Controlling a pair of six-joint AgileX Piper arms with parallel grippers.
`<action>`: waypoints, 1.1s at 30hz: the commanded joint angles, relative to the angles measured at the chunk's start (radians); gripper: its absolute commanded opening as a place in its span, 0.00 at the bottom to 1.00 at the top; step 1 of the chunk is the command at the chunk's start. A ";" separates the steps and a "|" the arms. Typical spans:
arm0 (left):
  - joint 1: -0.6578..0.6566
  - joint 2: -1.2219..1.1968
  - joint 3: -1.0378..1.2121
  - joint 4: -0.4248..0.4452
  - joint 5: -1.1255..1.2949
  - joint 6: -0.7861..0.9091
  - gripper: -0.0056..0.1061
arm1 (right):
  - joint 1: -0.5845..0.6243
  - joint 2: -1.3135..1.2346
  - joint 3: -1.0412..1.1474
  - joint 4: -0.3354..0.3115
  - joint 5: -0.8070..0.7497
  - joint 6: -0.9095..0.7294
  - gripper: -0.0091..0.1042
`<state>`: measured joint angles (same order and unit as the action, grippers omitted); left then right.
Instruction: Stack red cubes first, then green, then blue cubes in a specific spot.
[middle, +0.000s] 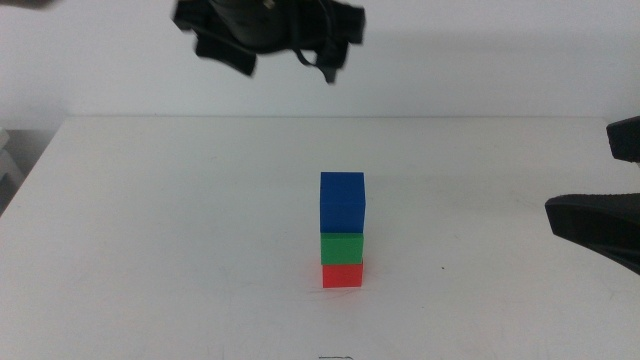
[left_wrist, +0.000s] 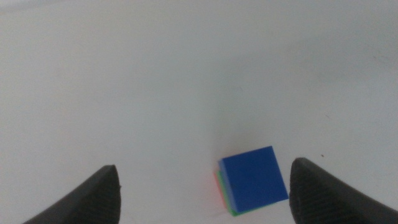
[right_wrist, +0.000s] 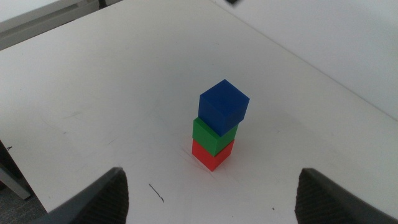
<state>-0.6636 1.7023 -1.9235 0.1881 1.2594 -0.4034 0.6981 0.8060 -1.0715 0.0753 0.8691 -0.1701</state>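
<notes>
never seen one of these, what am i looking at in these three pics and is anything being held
This is a two-armed robot at a white table. Each arm ends in a gripper with two dark jaws. The middle picture comes from a camera looking forward and down over the table. The other two come from cameras on the arms' wrists, so the dark shapes at their bottom corners are that arm's own jaws.

On the table stands a tower of three same-sized cubes: a red cube at the bottom, a green cube on it, and a blue cube on top.

Nothing is held. The left gripper hangs high above the tower, jaws spread and empty. The right gripper waits at the table's right side, also open and empty.
</notes>
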 joint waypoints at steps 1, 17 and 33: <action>-0.001 -0.096 -0.032 0.047 0.060 0.037 0.88 | -0.009 -0.002 -0.024 -0.002 -0.070 -0.008 0.89; 0.205 -0.531 0.259 0.118 -0.155 0.141 0.88 | -0.009 -0.001 -0.024 -0.002 -0.069 -0.008 0.89; 0.580 -0.928 0.752 -0.182 -0.589 0.387 0.88 | -0.009 -0.001 -0.024 -0.002 -0.069 -0.008 0.89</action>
<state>-0.0847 0.7901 -1.1708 0.0170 0.7648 -0.0186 0.6981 0.8091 -1.0715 0.0753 0.8691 -0.1701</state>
